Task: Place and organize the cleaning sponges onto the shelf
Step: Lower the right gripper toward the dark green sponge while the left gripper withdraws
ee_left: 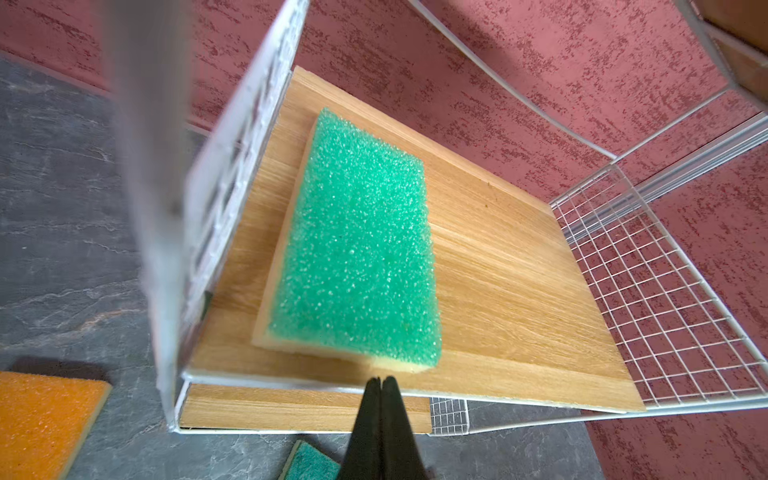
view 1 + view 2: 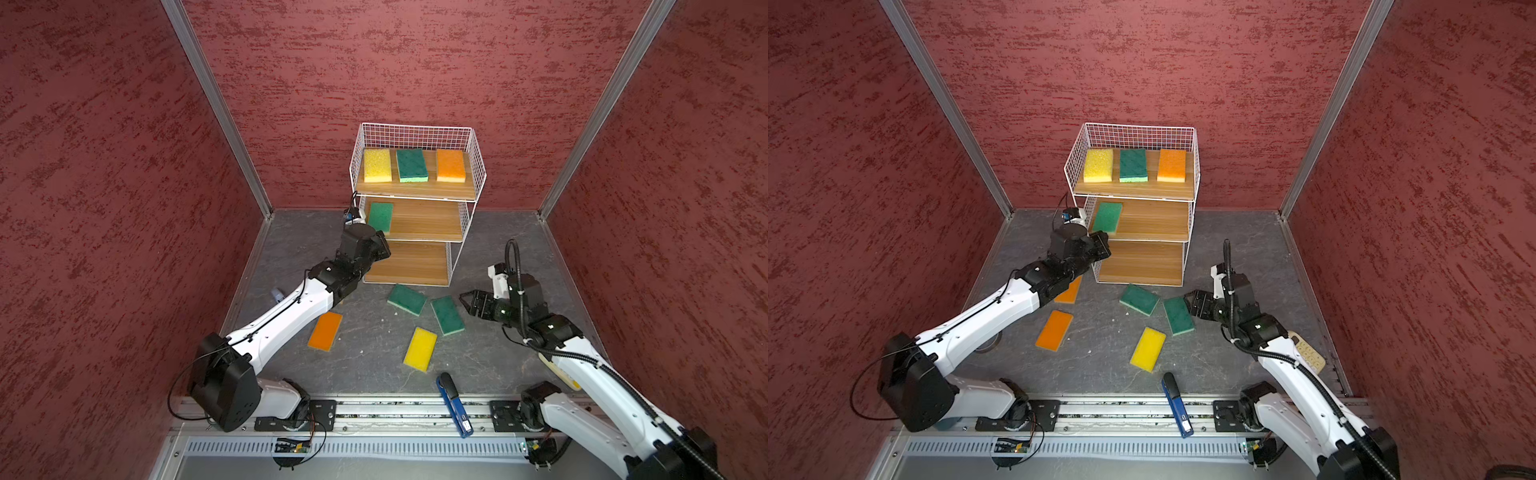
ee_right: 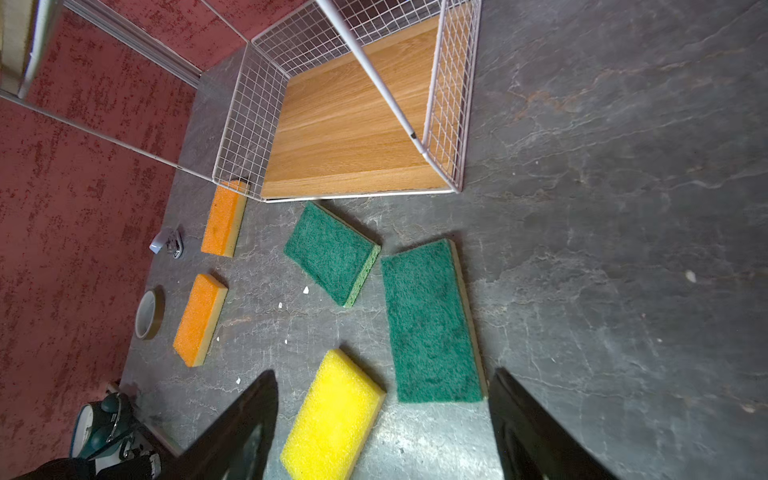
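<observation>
Wood-and-wire shelf (image 2: 415, 193) is standing at 12 o'clock on the grey table (image 2: 374, 374), open front facing 6. Clock directions are as in both top views.

Top tier is carrying three sponges in a row, each with its long axis running 12-to-6:
- top yellow sponge (image 2: 377, 165) at the 9 end
- top green sponge (image 2: 411, 165) in the middle
- top orange sponge (image 2: 451, 165) at the 3 end

Middle tier is holding the light green sponge (image 2: 380, 217) at its 9 end, scouring face up. Its long axis is running roughly 12-to-6, leaning slightly toward 1.

Bottom tier is showing only bare board.

Five sponges are lying flat on the table at 6 of the shelf:
- tilted green sponge (image 2: 407, 299), just in front of the shelf, axis 10-to-4
- right green sponge (image 2: 447, 315), axis 11-to-5
- loose yellow sponge (image 2: 420, 348), axis 1-to-7
- loose orange sponge (image 2: 325, 331), axis 1-to-7
- half-hidden orange sponge (image 2: 1070, 293), partly under the left arm

Left gripper (image 1: 380, 388) is sitting at the middle tier's front edge with its fingers pressed together, gripping nothing. Its tip is just beside the light green sponge's near short edge; I cannot tell if they are touching.

Right gripper (image 2: 465, 306) is hovering at 3 of the right green sponge. Its fingers are spread and empty, pointing toward 9.
</observation>
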Controlling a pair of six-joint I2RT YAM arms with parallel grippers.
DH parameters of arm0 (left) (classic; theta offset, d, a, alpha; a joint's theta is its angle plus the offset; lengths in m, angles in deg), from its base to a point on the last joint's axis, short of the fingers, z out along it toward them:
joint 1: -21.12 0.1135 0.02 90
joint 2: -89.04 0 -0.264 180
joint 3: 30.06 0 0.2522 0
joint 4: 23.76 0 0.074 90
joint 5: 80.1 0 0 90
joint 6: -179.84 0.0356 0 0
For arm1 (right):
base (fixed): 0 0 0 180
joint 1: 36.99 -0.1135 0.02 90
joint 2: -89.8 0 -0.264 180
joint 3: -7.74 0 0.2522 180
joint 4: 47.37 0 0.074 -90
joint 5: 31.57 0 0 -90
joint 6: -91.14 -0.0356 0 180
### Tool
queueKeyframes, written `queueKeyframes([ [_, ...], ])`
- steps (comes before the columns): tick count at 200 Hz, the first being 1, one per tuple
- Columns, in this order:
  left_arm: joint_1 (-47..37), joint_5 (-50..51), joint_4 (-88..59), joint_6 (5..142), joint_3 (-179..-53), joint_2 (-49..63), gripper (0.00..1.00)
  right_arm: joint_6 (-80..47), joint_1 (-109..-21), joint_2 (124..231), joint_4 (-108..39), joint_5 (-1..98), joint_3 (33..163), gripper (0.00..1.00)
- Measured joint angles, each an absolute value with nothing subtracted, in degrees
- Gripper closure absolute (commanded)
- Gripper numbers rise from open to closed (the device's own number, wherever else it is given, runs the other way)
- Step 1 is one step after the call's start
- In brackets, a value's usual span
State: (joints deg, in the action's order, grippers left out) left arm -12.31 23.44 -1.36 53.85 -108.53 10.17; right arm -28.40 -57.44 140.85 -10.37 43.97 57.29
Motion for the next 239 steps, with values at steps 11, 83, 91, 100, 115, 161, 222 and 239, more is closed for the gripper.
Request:
queueKeyframes([
  [11, -12.3, 23.4, -1.9, 53.6, -108.5, 10.2, 1.0, -28.4, -57.4, 140.8, -10.4, 43.9, 57.2, 0.2],
  [83, -12.7, 24.2, -4.7, 53.0, -108.2, 10.1, 1.0, -28.4, -57.4, 140.8, -11.0, 43.6, 56.5, 0.2],
  [91, -12.8, 24.2, -4.7, 52.9, -108.2, 10.1, 1.0, -28.4, -57.4, 140.8, -11.1, 43.6, 56.5, 0.2],
  [100, -12.8, 24.4, -4.8, 52.8, -108.2, 10.0, 1.0, -28.4, -57.4, 140.8, -11.1, 43.6, 56.5, 0.2],
  [115, -13.0, 24.6, -4.8, 52.5, -108.2, 9.9, 1.0, -28.4, -57.4, 140.7, -11.1, 43.6, 56.3, 0.2],
  [161, -13.4, 25.0, -5.9, 52.3, -107.0, 10.3, 1.0, -28.4, -57.4, 140.7, -11.1, 43.6, 56.1, 0.2],
  [222, -14.5, 25.4, -5.8, 52.3, -106.0, 11.9, 1.0, -28.4, -57.4, 140.7, -11.2, 43.6, 55.9, 0.2],
  [239, -14.5, 25.6, -5.7, 52.3, -105.9, 11.9, 1.0, -28.4, -57.4, 140.6, -11.2, 43.6, 55.9, 0.2],
])
